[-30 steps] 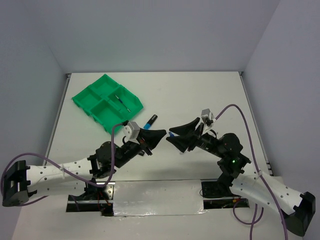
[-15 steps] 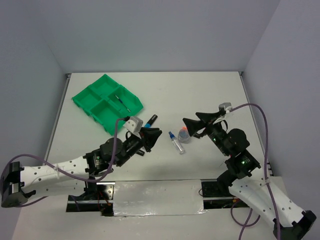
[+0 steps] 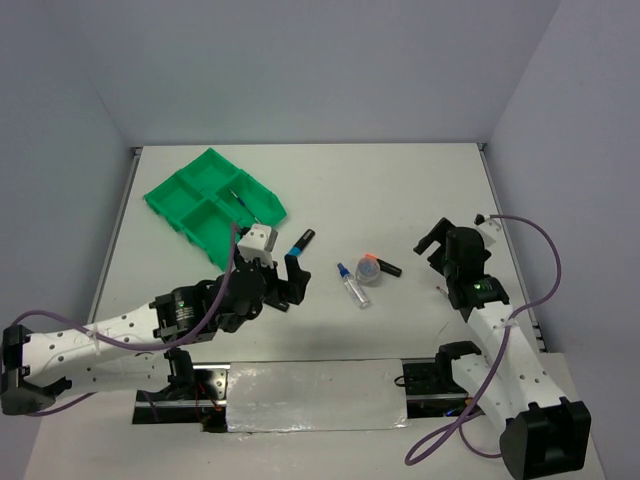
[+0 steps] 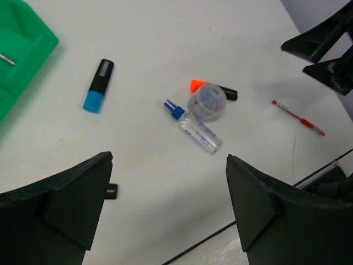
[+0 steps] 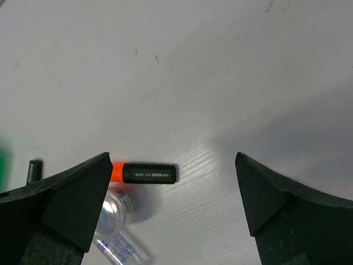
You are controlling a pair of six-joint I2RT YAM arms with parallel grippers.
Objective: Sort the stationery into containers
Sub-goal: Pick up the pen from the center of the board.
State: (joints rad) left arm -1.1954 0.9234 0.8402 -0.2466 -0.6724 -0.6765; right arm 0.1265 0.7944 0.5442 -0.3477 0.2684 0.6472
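The green tray (image 3: 215, 205) sits at the far left with a thin pen (image 3: 243, 203) in its right compartment; its corner (image 4: 22, 49) shows in the left wrist view. A blue highlighter (image 3: 300, 241) (image 4: 98, 85) lies on the table beside it. At mid-table a blue-capped clear tube (image 3: 352, 284) (image 4: 193, 126), a clear tape roll (image 3: 369, 270) (image 4: 208, 102) and an orange highlighter (image 3: 382, 266) (image 5: 144, 173) lie together. A red pen (image 4: 298, 117) lies further right. My left gripper (image 3: 285, 280) (image 4: 168, 165) is open and empty, left of the cluster. My right gripper (image 3: 432, 240) (image 5: 171, 160) is open and empty, right of it.
A small black piece (image 4: 111, 191) lies on the table by my left finger. A shiny metal strip (image 3: 310, 395) runs along the near edge between the arm bases. Grey walls enclose the table on three sides.
Both arms have drawn back from the middle, the right one far to the right, and both sets of jaws have opened wide. The tube, tape roll and orange highlighter now lie uncovered.
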